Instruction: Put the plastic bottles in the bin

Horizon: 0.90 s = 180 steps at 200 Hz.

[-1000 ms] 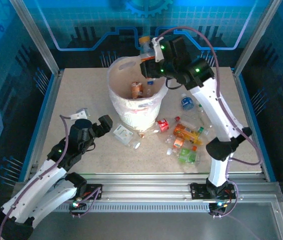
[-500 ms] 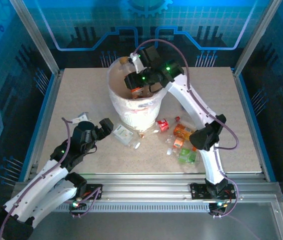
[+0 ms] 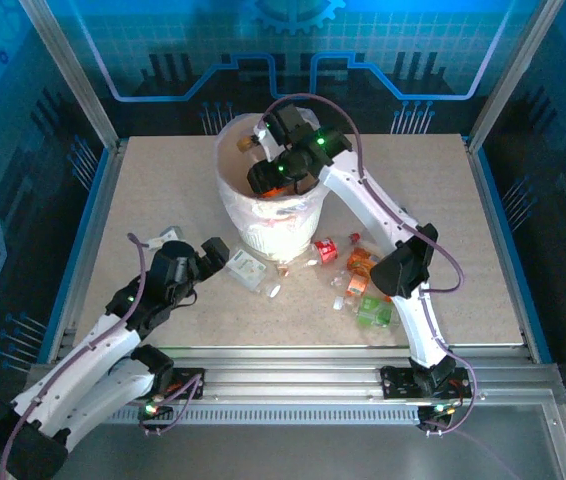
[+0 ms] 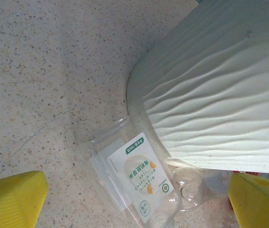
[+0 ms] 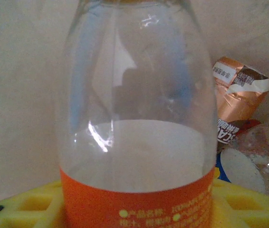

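Note:
The bin (image 3: 263, 228) stands at the table's back centre. My right gripper (image 3: 266, 172) reaches down into its mouth, opening around a clear bottle with an orange label (image 5: 134, 123) that sits between the yellow fingers (image 5: 25, 204). Behind it, against the bin's tan inside (image 5: 20, 95), lies a crumpled brown-labelled bottle (image 5: 236, 88). My left gripper (image 3: 213, 256) is open, well above and to the left of a flattened clear bottle with a white label (image 4: 141, 175) lying against the bin's ribbed white wall (image 4: 220, 95). More bottles lie to the bin's right: red (image 3: 326, 249), orange (image 3: 363, 262), green (image 3: 373, 312).
A small white cap (image 3: 274, 291) lies on the table in front of the bin. Metal posts (image 3: 73, 75) and blue walls close in the table. A metal rail (image 3: 293, 370) runs along the near edge by the arm bases.
My right arm swung left from the bin's far right rim to over its mouth and dipped the orange-labelled bottle inside. My left gripper edged slightly toward the white-labelled bottle.

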Each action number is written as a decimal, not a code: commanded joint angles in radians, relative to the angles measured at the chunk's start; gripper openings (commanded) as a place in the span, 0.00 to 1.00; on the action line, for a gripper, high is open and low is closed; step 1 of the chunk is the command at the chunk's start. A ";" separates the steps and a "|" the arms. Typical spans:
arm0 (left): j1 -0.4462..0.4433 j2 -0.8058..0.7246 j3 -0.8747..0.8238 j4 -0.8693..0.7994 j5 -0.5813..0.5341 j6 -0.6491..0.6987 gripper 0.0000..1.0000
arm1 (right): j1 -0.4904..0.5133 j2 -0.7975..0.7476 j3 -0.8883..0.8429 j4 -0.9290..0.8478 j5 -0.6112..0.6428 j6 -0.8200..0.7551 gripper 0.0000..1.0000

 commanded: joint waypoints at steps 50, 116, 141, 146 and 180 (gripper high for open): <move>0.004 0.081 -0.016 -0.018 0.047 -0.106 0.99 | 0.013 0.020 0.069 -0.035 0.015 -0.025 0.79; -0.016 0.157 -0.029 0.005 0.088 -0.176 0.99 | 0.008 -0.058 0.148 -0.055 0.074 -0.060 1.00; -0.048 0.193 -0.033 0.027 0.082 -0.202 0.99 | 0.000 -0.128 0.127 -0.069 0.124 -0.056 1.00; -0.055 0.200 -0.034 0.038 0.082 -0.208 0.99 | -0.003 -0.147 0.115 -0.071 0.136 -0.051 1.00; -0.109 0.282 -0.028 0.132 0.093 -0.221 0.99 | -0.031 -0.325 -0.060 -0.037 0.220 -0.013 1.00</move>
